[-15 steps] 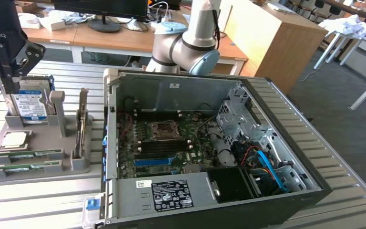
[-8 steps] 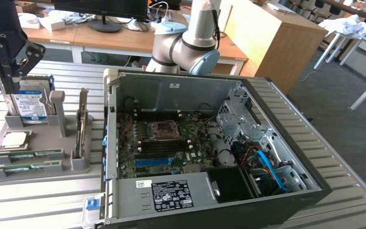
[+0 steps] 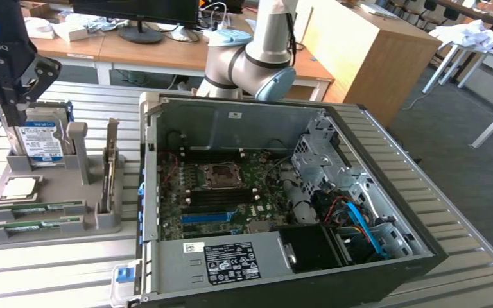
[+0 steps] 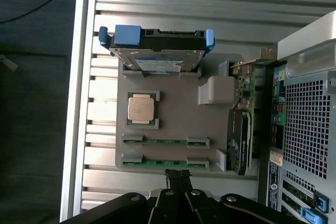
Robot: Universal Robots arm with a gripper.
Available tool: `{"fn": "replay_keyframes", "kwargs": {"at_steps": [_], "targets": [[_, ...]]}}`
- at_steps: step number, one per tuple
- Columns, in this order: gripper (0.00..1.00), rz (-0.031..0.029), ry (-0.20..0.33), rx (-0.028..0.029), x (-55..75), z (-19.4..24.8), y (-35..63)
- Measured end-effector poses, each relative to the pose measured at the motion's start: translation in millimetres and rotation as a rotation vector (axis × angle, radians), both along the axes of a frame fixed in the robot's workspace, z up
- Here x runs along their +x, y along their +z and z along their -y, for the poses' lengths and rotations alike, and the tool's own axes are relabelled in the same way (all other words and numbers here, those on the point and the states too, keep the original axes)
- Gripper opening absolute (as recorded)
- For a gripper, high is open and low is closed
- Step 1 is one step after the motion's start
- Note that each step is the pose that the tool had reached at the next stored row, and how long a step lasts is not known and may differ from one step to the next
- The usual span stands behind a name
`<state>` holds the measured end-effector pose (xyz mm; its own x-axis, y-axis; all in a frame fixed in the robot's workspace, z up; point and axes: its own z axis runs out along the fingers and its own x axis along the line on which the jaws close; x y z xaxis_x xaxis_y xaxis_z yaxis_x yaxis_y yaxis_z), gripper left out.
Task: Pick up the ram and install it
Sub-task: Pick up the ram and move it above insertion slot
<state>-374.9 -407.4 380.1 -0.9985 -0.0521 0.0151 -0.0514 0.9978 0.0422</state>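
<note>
Black gripper, with a green ram just ahead of it and a second green stick beyond, both on a grey tray, farther off a pale gold chip and a silver drive with blue rails, all on a ribbed silver table

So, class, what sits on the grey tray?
A hard drive, a processor chip, two green ram sticks, an upright card. The sticks' ends are covered by grey clips.
</note>
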Motion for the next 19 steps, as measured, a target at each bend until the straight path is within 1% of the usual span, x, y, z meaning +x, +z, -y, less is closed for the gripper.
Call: {"fn": "replay_keyframes", "kwargs": {"at_steps": [7, 19], "targets": [[0.10, 0.0000, 0.073, 0.0000, 0.0, 0.0, 0.0], [0.10, -0.0001, 0.238, 0.0000, 0.0, 0.0, 0.0]]}}
